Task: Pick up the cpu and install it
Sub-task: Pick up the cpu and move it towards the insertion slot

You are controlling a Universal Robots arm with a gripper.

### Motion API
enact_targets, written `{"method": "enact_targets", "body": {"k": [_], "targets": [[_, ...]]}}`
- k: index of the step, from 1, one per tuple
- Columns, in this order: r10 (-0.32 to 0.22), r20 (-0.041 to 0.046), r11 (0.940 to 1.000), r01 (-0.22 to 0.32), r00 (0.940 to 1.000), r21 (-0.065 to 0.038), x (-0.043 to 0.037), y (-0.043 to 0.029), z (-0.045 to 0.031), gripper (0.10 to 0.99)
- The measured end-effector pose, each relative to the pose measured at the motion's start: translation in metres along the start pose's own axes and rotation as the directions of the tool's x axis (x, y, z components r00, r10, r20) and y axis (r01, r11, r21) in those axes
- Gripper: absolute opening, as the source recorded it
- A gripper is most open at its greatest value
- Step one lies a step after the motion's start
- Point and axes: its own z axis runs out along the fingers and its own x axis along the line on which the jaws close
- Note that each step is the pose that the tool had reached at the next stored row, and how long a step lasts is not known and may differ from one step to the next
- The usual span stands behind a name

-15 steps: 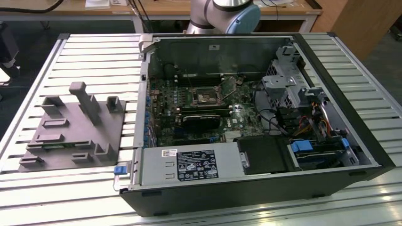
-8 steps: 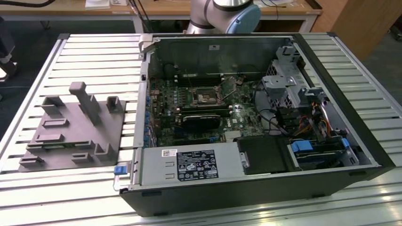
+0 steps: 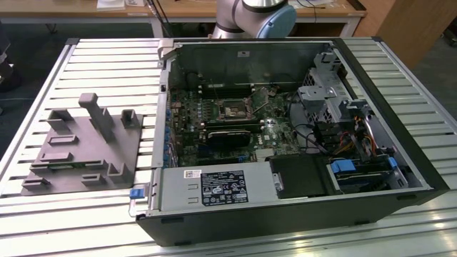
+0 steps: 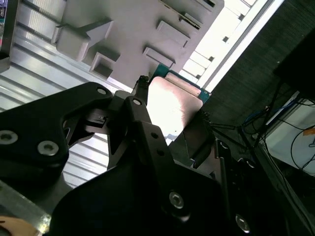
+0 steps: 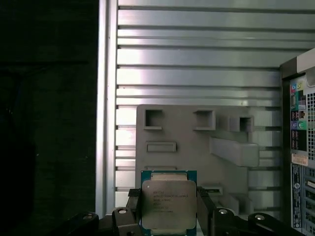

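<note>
As it hangs high over the grey tray (image 5: 197,142) — seemingly — the gripper (image 5: 169,210) clamps the cpu (image 5: 168,196).

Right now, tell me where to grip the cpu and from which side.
Grip the cpu by two opposite thin edges, coming square to its flat silvery top. It is a thin square plate, so only edges give purchase; the gripper clamps it so.

This looks like a robot workshop: an open computer case (image 3: 286,219) lies on a metal slat table (image 3: 107,64), a robot arm (image 3: 260,16) stands at 12 o'clock, and a grey parts tray (image 3: 93,158) sits at 9 o'clock.
</note>
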Motion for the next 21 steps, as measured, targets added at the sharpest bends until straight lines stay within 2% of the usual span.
{"method": "enact_targets", "body": {"k": [21], "targets": [[0.0,0.0001,1.0,0.0,1.0,-0.001,-0.0005,0.001,-0.0228,0.537]]}}
